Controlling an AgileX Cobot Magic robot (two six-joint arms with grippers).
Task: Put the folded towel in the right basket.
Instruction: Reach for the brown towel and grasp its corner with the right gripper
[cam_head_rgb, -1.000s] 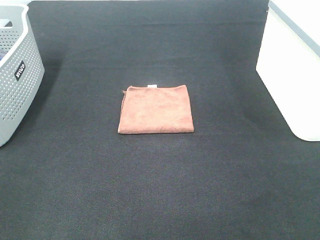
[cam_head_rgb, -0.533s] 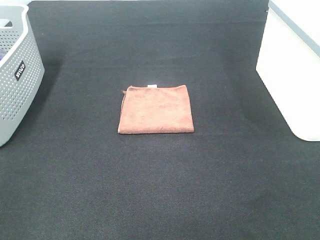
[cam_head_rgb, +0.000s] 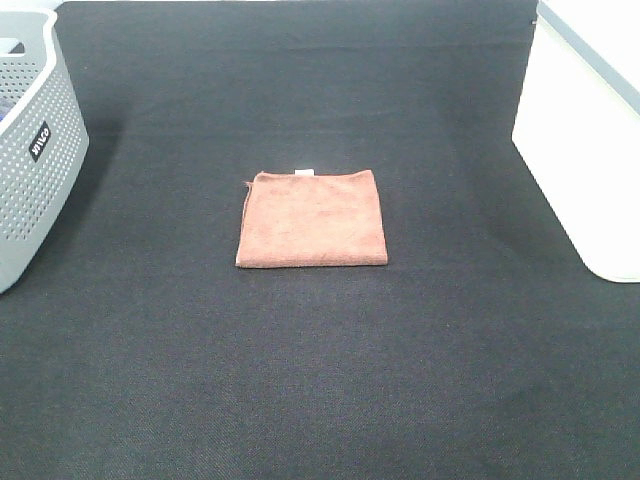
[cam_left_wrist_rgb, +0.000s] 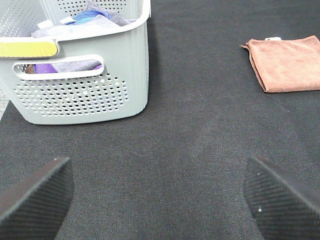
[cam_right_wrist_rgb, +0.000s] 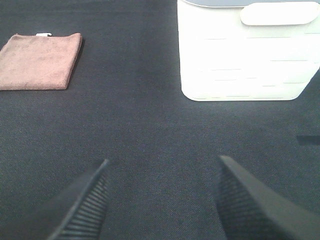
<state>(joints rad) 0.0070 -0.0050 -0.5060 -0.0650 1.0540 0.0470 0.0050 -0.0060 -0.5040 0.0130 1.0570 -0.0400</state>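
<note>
The folded towel (cam_head_rgb: 312, 219), rust-brown with a small white tag at its far edge, lies flat in the middle of the black mat. It also shows in the left wrist view (cam_left_wrist_rgb: 285, 62) and the right wrist view (cam_right_wrist_rgb: 41, 60). The right basket (cam_head_rgb: 590, 130), white and solid-walled, stands at the right edge; the right wrist view shows its wall (cam_right_wrist_rgb: 245, 55). My left gripper (cam_left_wrist_rgb: 160, 200) is open and empty, well short of the towel. My right gripper (cam_right_wrist_rgb: 162, 200) is open and empty, short of both towel and white basket. Neither gripper shows in the exterior high view.
A grey perforated basket (cam_head_rgb: 30, 150) with a black label stands at the left edge, holding several cloths (cam_left_wrist_rgb: 75, 25). The black mat (cam_head_rgb: 320, 380) covers the whole table.
</note>
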